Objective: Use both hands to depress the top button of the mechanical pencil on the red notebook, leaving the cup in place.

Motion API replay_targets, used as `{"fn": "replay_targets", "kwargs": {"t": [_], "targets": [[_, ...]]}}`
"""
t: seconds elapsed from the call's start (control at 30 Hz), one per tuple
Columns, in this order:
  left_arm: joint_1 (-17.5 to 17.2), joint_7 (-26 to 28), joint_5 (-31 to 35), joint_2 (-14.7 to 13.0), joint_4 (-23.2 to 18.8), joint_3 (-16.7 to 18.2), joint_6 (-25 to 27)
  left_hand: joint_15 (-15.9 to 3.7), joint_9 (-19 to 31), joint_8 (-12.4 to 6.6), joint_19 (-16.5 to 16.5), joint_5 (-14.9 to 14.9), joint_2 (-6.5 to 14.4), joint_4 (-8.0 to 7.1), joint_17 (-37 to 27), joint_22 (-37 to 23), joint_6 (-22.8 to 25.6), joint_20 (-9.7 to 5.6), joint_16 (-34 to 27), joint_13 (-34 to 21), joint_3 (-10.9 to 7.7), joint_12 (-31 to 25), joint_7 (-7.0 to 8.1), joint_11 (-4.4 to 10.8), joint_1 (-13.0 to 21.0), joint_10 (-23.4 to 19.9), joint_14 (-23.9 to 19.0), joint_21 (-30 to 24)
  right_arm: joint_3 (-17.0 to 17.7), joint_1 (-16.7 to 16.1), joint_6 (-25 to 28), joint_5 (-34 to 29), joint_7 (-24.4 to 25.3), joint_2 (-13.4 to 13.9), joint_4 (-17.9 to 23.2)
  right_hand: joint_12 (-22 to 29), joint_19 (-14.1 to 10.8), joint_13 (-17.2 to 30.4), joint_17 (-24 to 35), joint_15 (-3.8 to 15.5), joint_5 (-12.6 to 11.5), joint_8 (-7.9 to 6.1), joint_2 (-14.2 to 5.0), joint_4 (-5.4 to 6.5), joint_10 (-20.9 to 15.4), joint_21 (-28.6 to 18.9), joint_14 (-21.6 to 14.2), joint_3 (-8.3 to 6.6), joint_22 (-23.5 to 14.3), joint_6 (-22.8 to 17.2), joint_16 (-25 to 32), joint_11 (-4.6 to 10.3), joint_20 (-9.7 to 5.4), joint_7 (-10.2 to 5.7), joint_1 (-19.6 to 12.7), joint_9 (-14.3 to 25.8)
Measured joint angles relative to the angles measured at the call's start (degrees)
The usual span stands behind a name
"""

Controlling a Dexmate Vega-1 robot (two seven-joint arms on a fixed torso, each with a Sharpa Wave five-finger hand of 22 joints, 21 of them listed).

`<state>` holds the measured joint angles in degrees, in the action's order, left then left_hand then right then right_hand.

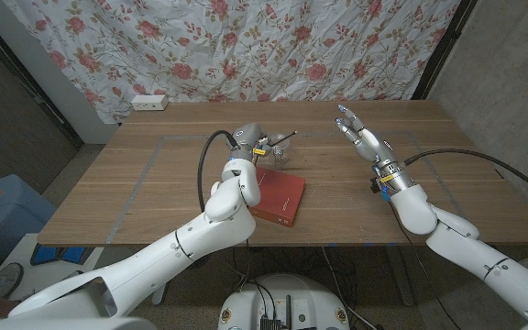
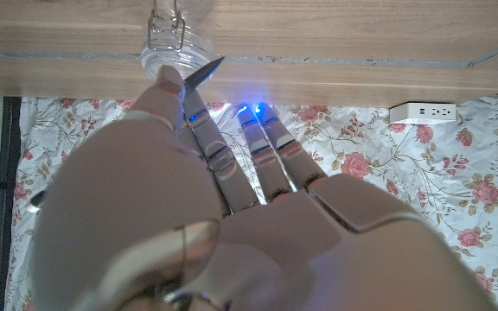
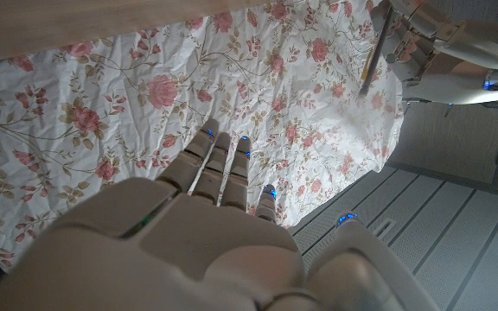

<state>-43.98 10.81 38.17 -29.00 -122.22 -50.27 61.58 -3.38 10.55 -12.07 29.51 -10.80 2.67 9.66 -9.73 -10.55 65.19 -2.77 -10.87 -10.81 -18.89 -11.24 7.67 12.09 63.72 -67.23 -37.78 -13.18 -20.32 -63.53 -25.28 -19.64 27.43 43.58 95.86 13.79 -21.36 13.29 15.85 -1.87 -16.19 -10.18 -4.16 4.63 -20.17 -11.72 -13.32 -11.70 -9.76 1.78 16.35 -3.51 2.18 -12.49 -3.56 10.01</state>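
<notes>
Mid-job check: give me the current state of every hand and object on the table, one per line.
left hand: raised over the table, holding the mechanical pencil.
mechanical pencil: off the notebook, lifted in the left hand.
right hand: raised, fingers apart, holding nothing.
red notebook: closed, flat on the table.
cup: clear, on the table beyond the left hand.

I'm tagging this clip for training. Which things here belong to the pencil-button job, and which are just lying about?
Part of the job:
- mechanical pencil, held up by the left hand
- right hand, raised with fingers apart
- red notebook
- cup, to be left in place

Just lying about:
- power strip
- floral curtain
</notes>
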Motion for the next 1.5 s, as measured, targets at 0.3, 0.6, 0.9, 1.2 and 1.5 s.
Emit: {"fn": "replay_targets", "kwargs": {"t": [0.3, 0.6, 0.9, 1.2, 1.5], "targets": [[0.80, 2.51, -3.76, 0.38, 0.80, -0.15, -0.60, 0.00, 0.00, 0.15, 0.00, 0.00, -0.01, 0.00, 0.00, 0.00, 0.00, 0.00, 0.00, 0.00, 0.00, 0.09, 0.00, 0.00, 0.00, 0.00, 0.00, 0.00, -1.03, 0.44, -0.44, -0.84, 0.06, -0.05, -0.45, 0.00, 0.41, 0.19, 0.26, -0.72, 0.00, -0.23, 0.00, -0.14, 0.53, 0.41, 0.32, 0.14, 0.00, 0.00, 0.00, -0.90, 0.40, 0.00, 0.00, 0.00], [1.17, 5.26, -7.20, 0.94, 1.38, -0.09, -1.03, 0.00, 0.00, 0.16, 0.00, 0.01, -0.02, 0.17, 0.00, 0.01, 0.00, 0.00, 0.00, 0.00, 0.17, -0.07, 0.01, 0.00, 0.00, 0.00, 0.00, 0.00, -2.07, 0.81, -0.74, -1.74, 0.05, -0.28, -0.79, -0.01, 1.03, 0.44, 0.53, -1.43, 0.00, -0.64, 0.00, -0.38, 0.94, 0.73, 0.42, -0.10, 0.01, -0.45, 0.00, -1.31, 1.02, -0.01, 0.00, -0.01], [1.63, 7.71, -9.94, 1.20, 1.78, -0.18, -1.03, -0.31, -0.01, 0.16, 0.00, 0.01, -0.03, 0.24, 0.00, 0.01, 0.00, 0.00, 0.00, 0.02, 0.25, -0.07, 0.01, 0.00, 0.00, 0.00, -0.31, 0.00, -3.12, 1.11, -1.21, -2.82, 0.51, -0.52, -1.38, -0.11, 1.24, 0.43, 0.80, -1.62, 0.00, -0.64, -0.77, -0.38, 1.21, 0.73, 1.05, -0.10, 0.01, -0.65, 0.00, -1.52, 0.79, 0.20, 0.15, -0.01], [2.07, 9.56, -12.11, 1.38, 2.01, -0.64, -0.84, -0.31, -0.03, 0.17, 0.00, 0.01, -0.03, 0.24, 0.00, 0.01, 0.00, 0.00, 0.00, 0.04, 0.25, -0.07, 0.01, 0.00, 0.01, 0.00, -0.31, 0.00, -3.86, 1.22, -1.31, -3.58, 0.95, -0.61, -1.67, -0.28, 1.86, 0.70, 1.06, -1.93, 0.00, -0.64, -0.77, -0.38, 2.09, 0.95, 1.36, -0.09, 0.01, -0.65, -0.25, -1.81, 0.59, 0.20, 0.16, -0.01], [2.45, 11.07, -14.09, 1.43, 2.30, -0.91, -0.84, -0.28, -0.04, 0.21, 0.62, 0.01, -0.02, 0.02, 0.00, 0.02, 0.00, 0.00, 0.00, 0.02, 0.47, -0.06, 0.01, 0.00, 0.03, 0.00, -0.33, 0.00, -4.60, 1.58, -1.46, -3.93, 1.03, -0.84, -1.91, -0.76, 2.06, 0.70, 1.33, -1.93, 0.00, -0.64, -0.77, -0.37, 2.80, 0.95, 1.98, -0.10, 0.01, -0.65, -0.46, -1.90, 0.80, 0.20, 0.16, -0.02]]}}
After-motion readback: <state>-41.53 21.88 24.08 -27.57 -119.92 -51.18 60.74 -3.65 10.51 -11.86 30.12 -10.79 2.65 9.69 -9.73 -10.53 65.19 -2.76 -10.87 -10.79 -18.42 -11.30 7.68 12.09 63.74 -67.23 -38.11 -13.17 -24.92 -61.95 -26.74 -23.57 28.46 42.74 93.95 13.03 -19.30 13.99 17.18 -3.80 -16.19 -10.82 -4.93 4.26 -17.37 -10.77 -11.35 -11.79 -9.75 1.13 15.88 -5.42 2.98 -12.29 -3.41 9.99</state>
